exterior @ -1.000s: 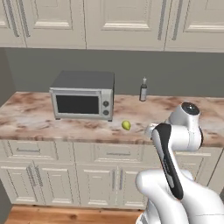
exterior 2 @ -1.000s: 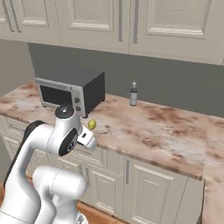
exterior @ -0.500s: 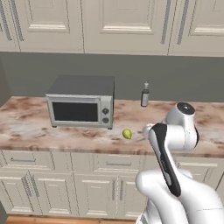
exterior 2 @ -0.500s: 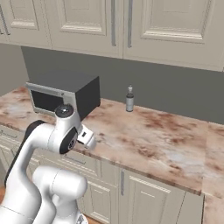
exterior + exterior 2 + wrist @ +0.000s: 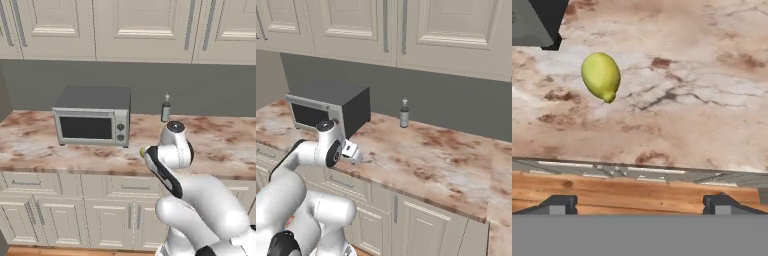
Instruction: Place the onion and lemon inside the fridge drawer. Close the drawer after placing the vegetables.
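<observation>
The two-finger gripper (image 5: 640, 204) of the white arm hangs nearest, out in front of the counter's edge above the wooden floor (image 5: 637, 192); its dark finger tips (image 5: 558, 204) stand wide apart with nothing between them.

Beyond it lies the brown-and-cream marbled stone counter (image 5: 677, 110), which serves as the landmark here. On it, not far back from the front edge, rests the small yellow-green oval lemon (image 5: 601, 76), lying alone on bare stone, well apart from the gripper. In the left base view only a sliver of the lemon (image 5: 142, 151) peeks out beside the arm's wrist.

Further back on the counter, toward its left, stands the boxy grey microwave (image 5: 93, 116) with a dark glass door, its corner near the lemon. Behind, near the grey wall, a small dark bottle (image 5: 404, 114) stands upright. Above the counter hang cream panelled wall cabinets (image 5: 135, 27).
</observation>
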You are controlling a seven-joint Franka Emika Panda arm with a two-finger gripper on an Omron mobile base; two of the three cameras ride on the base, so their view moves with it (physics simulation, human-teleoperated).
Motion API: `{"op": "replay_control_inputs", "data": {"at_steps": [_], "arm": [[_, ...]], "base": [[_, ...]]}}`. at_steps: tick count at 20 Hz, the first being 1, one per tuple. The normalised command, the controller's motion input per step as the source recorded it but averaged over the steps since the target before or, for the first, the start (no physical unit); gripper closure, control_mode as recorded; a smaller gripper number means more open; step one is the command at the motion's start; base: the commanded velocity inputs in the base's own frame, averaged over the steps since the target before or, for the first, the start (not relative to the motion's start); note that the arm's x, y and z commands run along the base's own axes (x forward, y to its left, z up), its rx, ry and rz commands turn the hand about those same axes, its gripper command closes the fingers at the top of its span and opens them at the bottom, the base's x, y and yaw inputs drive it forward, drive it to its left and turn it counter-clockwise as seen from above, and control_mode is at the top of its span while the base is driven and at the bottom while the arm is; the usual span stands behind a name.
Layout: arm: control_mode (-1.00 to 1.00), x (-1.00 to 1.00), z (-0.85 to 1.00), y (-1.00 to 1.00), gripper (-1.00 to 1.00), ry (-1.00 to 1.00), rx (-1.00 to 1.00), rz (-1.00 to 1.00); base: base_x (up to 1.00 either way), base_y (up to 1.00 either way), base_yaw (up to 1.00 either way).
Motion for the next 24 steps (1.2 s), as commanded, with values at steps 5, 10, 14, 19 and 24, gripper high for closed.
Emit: {"op": "replay_control_inputs", "data": {"at_steps": [5,10,14,19,24], "arm": [[-1.00,0.85,-0.07,0.15,-1.00,0.25,-0.03,0.24],[-1.00,0.68,-0.13,0.10,-1.00,0.21,-0.02,0.22],[-1.00,0.33,-0.31,0.13,-1.00,0.09,-0.02,0.09],[-1.00,0.06,-0.19,-0.02,-1.00,0.01,0.00,0.00],[-1.00,0.19,-0.22,0.00,-1.00,0.01,0.00,0.00]], "base": [[0.00,0.00,0.00],[0.00,0.00,0.00],[0.00,0.00,0.00],[0.00,0.00,0.00],[0.00,0.00,0.00]]}}
